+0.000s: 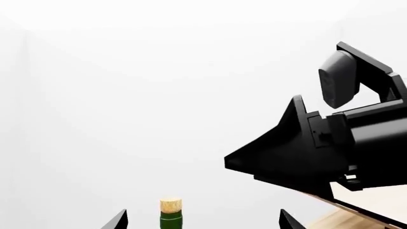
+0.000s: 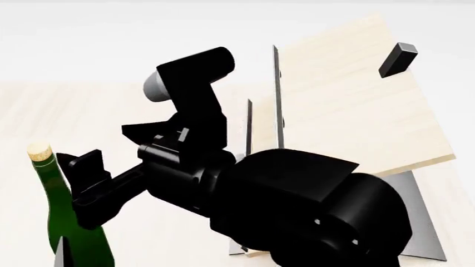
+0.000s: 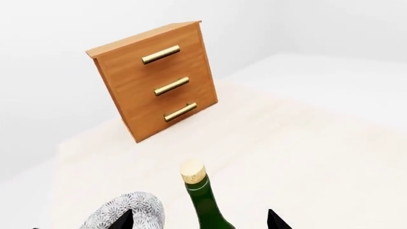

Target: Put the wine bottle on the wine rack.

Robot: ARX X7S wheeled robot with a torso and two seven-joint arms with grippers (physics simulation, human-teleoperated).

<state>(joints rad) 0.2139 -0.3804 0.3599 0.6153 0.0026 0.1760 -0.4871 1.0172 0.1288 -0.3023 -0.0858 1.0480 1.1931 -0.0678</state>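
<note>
From our head view the wine bottle (image 2: 65, 222) stands upright at 8 o'clock, between both arms' spread jaws, while the wine rack (image 2: 356, 94) waits at 2 o'clock for our carry.

The pale cream wooden table (image 3: 305, 157) below my arms carries a reddish-brown wooden cabinet with three brass handles (image 3: 156, 81) standing at its far side. A patterned grey-white bowl (image 3: 130, 215) lies nearer to me. The stacked light-wood wine rack (image 2: 349, 100) rests on its grey metal base (image 2: 419, 217) on the same surface.
</note>
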